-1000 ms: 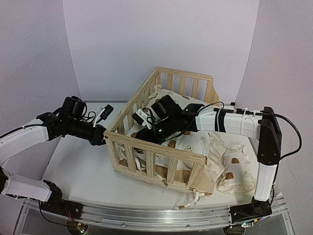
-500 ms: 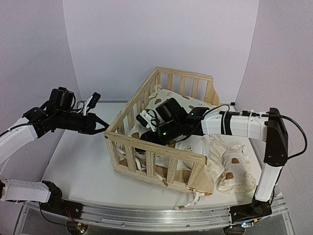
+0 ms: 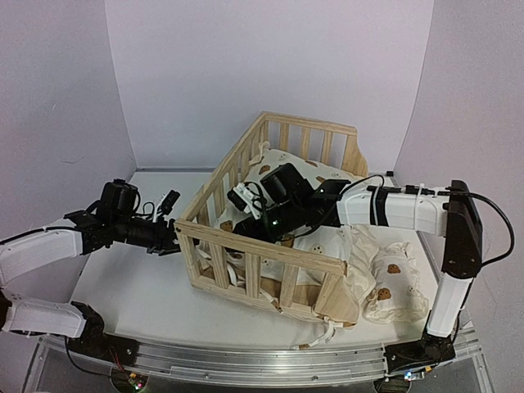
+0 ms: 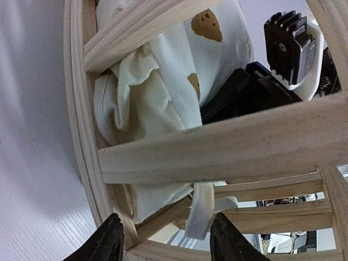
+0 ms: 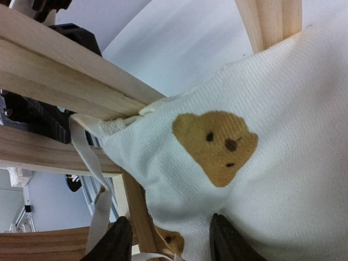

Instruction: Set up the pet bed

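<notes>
left pincer [image 4: 169, 242] gapes at the light pine slatted pet bed [image 3: 270, 248]; right pincer [image 5: 173, 242] spreads over its cream bear-print cushion [image 5: 272, 136]. stiff, likely light: grip a top rail.

No legible text, label, brand or number on anything in view

pale pine slatted pet bed [image 3: 262, 246]: bare wood, matt, fine grain showing, sanded smooth.
cream bear-print cushion [image 5: 283, 163]: woven cloth, ribbed weave, matt, soft creases; edge slightly frayed.
white table top [image 3: 123, 282]: matt, faint linear texture.
</notes>
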You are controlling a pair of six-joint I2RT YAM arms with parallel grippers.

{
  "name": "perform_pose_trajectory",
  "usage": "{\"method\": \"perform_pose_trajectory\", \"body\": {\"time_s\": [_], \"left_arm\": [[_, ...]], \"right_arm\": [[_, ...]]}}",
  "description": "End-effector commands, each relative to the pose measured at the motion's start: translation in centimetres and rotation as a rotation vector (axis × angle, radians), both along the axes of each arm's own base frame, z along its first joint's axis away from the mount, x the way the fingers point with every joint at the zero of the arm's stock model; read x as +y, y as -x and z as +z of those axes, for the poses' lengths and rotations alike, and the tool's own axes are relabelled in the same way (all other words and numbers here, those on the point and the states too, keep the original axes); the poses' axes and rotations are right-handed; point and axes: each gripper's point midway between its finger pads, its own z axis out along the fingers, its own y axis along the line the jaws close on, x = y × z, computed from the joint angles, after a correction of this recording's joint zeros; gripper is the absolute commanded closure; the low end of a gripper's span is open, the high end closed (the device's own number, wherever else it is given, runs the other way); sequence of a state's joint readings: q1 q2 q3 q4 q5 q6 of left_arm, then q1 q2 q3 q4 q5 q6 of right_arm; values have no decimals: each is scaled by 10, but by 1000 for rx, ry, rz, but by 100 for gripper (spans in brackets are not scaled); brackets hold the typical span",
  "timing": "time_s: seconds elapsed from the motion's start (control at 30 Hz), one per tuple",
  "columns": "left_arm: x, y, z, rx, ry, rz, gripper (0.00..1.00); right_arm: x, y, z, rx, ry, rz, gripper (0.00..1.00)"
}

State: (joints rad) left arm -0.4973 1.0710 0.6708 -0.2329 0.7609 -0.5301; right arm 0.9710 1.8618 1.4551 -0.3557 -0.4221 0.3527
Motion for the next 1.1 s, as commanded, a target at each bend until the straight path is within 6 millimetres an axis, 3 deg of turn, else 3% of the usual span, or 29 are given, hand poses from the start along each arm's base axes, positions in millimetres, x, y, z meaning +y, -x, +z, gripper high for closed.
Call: {"method": "perform_pose_trajectory", "body": {"time_s": [0.0, 0.2, 0.3, 0.4, 0.47, 0.6, 0.73, 0.9, 0.97, 1.07], "left_arm": [[-22, 0, 21, -64, 124, -131, 49], [-29, -1, 15, -27, 145, -171, 61], [-28, 3, 15, -34, 134, -193, 75], [-9, -1, -1, -55, -77, -141, 90], [7, -11, 1, -123, -215, -87, 98], [34, -29, 27, -238, -353, 49, 100], [47, -39, 76, -384, -356, 150, 100], [67, -46, 119, -537, -396, 248, 100], [70, -46, 126, -563, -403, 255, 100], [75, -48, 118, -521, -436, 282, 100]], "right_arm": [[7, -4, 38, -65, -95, 7, 50], [9, -4, 41, -65, -102, 10, 52], [10, -5, 42, -64, -107, 7, 53], [9, -9, 37, -67, -92, -15, 55], [5, -14, 30, -71, -67, -57, 59], [-1, -21, 20, -70, -35, -117, 67], [-8, -29, 11, -84, -1, -180, 74], [-22, -42, -3, -125, 58, -271, 75], [-26, -45, -5, -137, 70, -290, 75], [-28, -47, -7, -149, 77, -304, 75]]}}
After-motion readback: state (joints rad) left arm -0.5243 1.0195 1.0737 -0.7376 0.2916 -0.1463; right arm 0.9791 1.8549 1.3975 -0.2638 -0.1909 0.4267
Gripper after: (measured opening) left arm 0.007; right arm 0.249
